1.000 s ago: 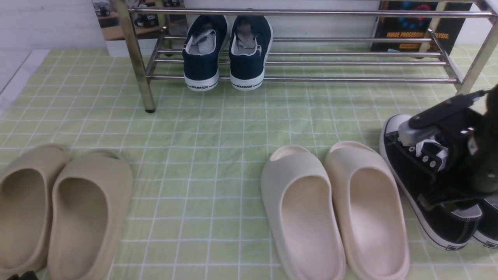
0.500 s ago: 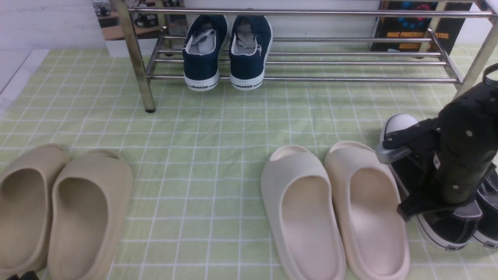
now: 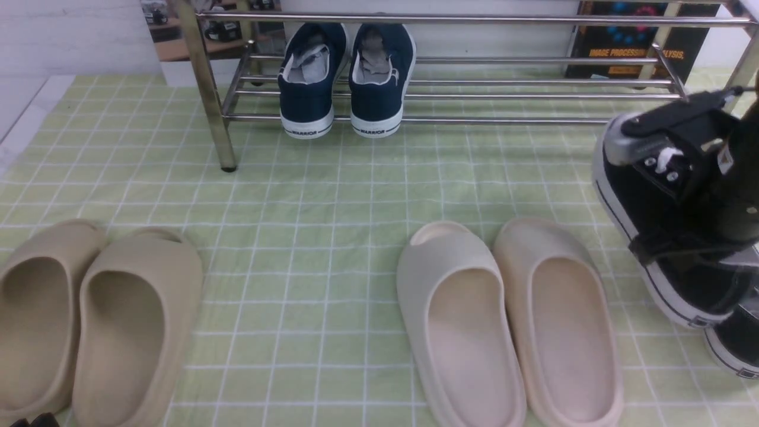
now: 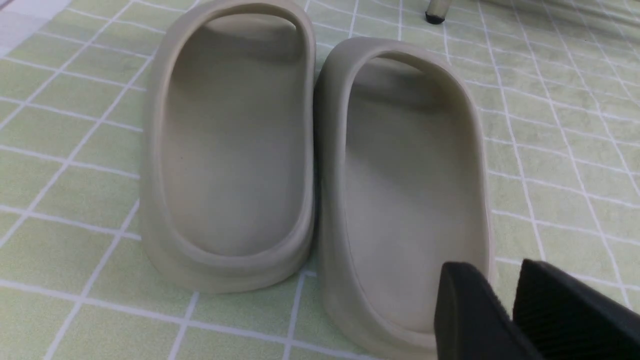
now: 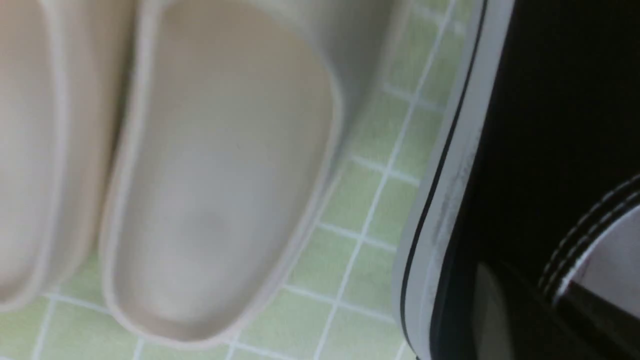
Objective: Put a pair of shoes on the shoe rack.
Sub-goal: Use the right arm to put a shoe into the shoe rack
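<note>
While the green checked cloth (image 3: 332,196) lies bare between slides and rack, the shoe rack (image 3: 474,121) spans the far edge, its bars open right of the navy WARRIOR sneakers (image 3: 379,89). Tan slides (image 3: 124,320) sit near-left, cream slides (image 3: 462,332) centre-right. The right gripper (image 3: 646,196) clamps one black sneaker (image 3: 676,284), toe tilted up by the rack's right leg. Its mate (image 3: 735,350) lies at the near-right edge. The left gripper (image 4: 517,310) is slightly apart and empty.
</note>
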Controlling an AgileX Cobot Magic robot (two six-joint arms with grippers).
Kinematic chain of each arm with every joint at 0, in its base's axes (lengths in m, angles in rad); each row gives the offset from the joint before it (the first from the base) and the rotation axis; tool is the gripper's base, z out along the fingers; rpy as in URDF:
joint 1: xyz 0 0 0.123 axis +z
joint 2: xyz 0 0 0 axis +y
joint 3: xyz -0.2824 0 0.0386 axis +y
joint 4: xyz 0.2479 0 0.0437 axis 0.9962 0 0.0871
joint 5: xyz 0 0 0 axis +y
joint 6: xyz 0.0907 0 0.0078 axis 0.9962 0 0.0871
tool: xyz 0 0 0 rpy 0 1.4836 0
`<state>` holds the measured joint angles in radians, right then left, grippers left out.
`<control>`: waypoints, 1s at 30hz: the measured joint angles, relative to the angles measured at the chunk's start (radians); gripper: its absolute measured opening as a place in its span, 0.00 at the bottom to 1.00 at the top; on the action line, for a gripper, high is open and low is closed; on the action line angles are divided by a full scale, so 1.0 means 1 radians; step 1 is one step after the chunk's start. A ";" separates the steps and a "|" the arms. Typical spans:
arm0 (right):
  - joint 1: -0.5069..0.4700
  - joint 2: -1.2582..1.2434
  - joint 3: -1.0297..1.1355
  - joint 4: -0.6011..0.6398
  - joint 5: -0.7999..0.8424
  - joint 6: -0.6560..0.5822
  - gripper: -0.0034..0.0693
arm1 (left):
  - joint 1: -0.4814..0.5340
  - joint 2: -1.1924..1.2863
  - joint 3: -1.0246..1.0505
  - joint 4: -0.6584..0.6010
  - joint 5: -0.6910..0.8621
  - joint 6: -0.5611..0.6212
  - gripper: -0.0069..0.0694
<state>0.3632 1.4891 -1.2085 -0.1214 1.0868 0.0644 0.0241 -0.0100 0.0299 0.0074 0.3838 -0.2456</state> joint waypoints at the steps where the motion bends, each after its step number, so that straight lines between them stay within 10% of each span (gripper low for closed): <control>1: 0.000 0.007 -0.038 0.014 0.005 -0.025 0.06 | 0.000 0.000 0.000 0.000 0.000 0.000 0.31; 30: 0.001 0.715 -0.962 -0.147 0.010 -0.077 0.06 | 0.000 0.000 0.000 0.000 0.000 0.000 0.33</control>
<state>0.3641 2.2038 -2.1704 -0.2681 1.0972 -0.0126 0.0241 -0.0100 0.0299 0.0074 0.3838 -0.2456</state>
